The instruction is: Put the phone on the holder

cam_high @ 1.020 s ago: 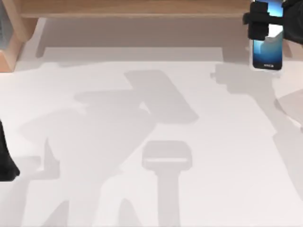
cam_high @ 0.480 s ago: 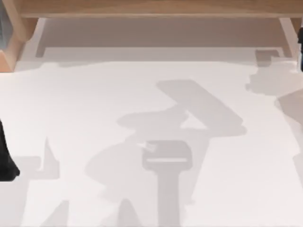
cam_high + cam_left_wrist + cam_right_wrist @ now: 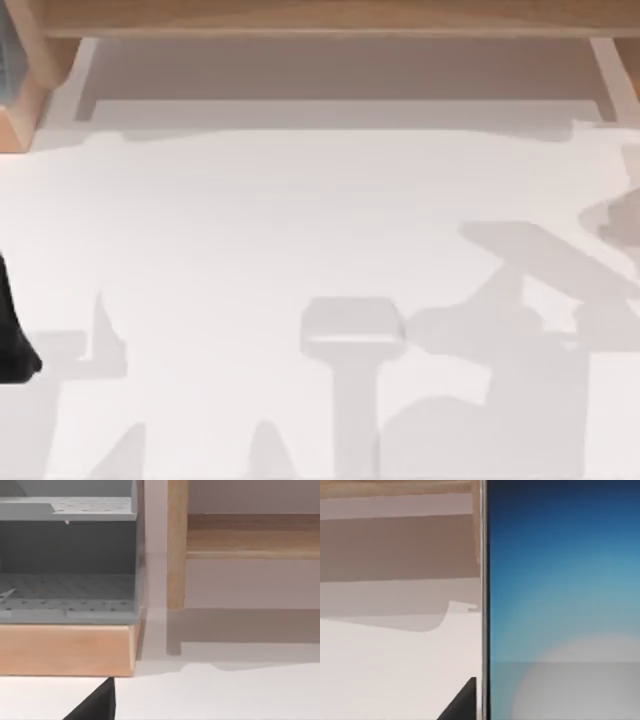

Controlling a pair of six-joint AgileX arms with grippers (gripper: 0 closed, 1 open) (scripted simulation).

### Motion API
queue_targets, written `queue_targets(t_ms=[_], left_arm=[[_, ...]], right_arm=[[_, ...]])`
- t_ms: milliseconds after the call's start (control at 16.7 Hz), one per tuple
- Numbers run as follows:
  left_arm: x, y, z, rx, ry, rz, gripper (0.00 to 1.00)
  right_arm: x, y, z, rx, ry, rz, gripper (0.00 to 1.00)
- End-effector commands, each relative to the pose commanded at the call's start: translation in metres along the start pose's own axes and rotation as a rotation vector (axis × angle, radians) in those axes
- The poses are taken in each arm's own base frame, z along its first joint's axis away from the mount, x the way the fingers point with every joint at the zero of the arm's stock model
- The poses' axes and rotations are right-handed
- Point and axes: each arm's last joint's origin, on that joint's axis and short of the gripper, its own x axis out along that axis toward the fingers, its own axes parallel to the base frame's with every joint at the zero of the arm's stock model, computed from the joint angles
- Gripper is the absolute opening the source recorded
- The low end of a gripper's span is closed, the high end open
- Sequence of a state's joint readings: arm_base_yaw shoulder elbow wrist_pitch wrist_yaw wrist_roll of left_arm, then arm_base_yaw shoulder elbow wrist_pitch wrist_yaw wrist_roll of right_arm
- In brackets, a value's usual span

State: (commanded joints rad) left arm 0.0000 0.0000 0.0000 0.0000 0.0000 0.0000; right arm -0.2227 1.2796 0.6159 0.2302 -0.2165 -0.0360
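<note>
The broad white table (image 3: 300,220) stretches under me, with a pale grey shadow (image 3: 352,330) near its middle. My left arm (image 3: 12,340) sits parked at the table's left edge. The slim phone with its glowing blue screen (image 3: 560,580) stands close before my right wrist camera, above the table. Whether my jaws are closed or parted, I cannot tell.

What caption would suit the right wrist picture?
Close-up of the phone, its blue screen glowing, above the white table.
</note>
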Motion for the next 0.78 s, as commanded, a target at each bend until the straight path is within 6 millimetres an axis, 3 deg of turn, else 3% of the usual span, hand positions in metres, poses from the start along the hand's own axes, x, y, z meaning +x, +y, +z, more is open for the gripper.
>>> queue_targets(t_ms=[240,780], left_arm=[[0.0,0.0,0.0,0.0,0.0,0.0,1.0],[0.0,0.0,0.0,0.0,0.0,0.0,1.0]], right_arm=[[-0.018,-0.016,-0.015,-0.005,-0.056,-0.056,0.0],[-0.015,-0.016,-0.022,0.012,-0.025,-0.059,0.0]])
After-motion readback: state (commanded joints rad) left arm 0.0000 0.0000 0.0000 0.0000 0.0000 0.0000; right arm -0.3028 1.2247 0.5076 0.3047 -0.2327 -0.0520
